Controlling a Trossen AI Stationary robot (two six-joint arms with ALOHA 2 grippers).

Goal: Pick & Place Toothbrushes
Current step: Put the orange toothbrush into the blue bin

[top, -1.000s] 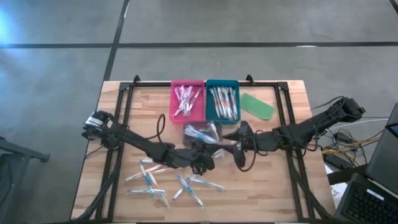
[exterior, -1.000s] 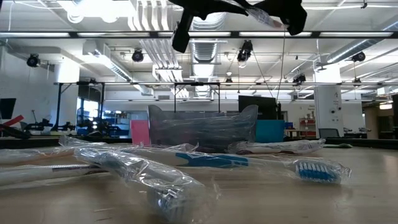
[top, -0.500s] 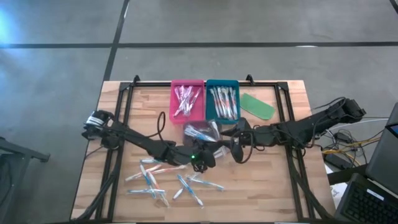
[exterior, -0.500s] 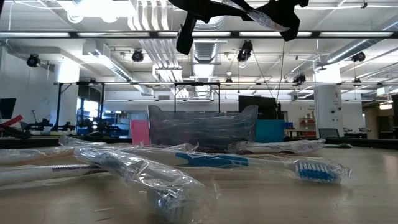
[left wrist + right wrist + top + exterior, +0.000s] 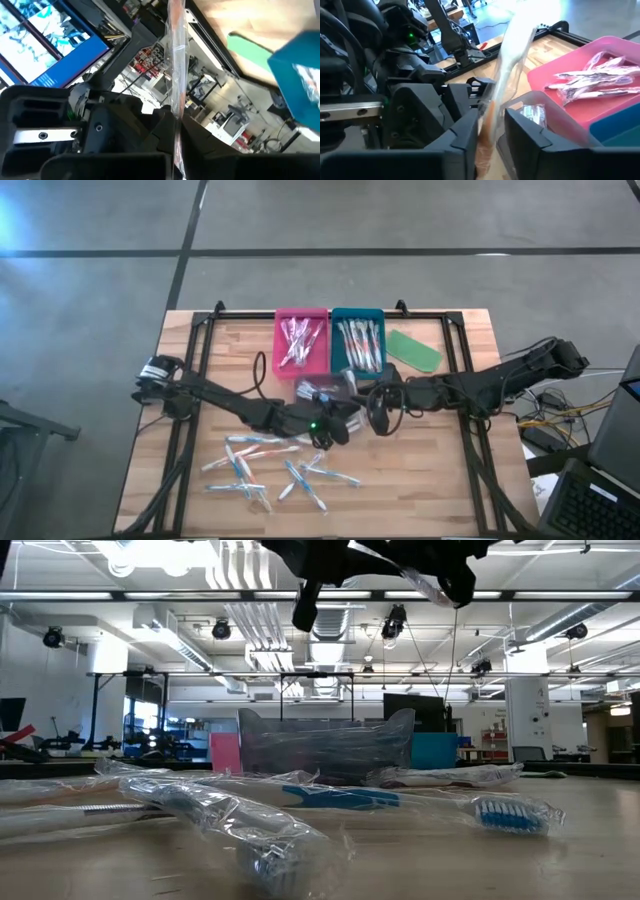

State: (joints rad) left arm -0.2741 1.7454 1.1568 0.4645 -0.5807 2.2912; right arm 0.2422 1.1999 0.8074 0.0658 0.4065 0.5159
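Wooden table (image 5: 460,480) carries a pink tray (image 5: 301,342) and a teal tray (image 5: 358,342) of toothbrushes, with loose ones (image 5: 270,470) lying at the front. Since a second ago the right gripper (image 5: 378,408) has moved in toward the left gripper (image 5: 330,423). Both meet above the middle, the left clamped on a wrapped toothbrush (image 5: 512,70), the right's fingers (image 5: 465,135) narrowing around it.

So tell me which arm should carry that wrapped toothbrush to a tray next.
Probably the right. The right gripper is closing around the wrapped toothbrush that the left gripper holds up, and it sits nearer the trays.
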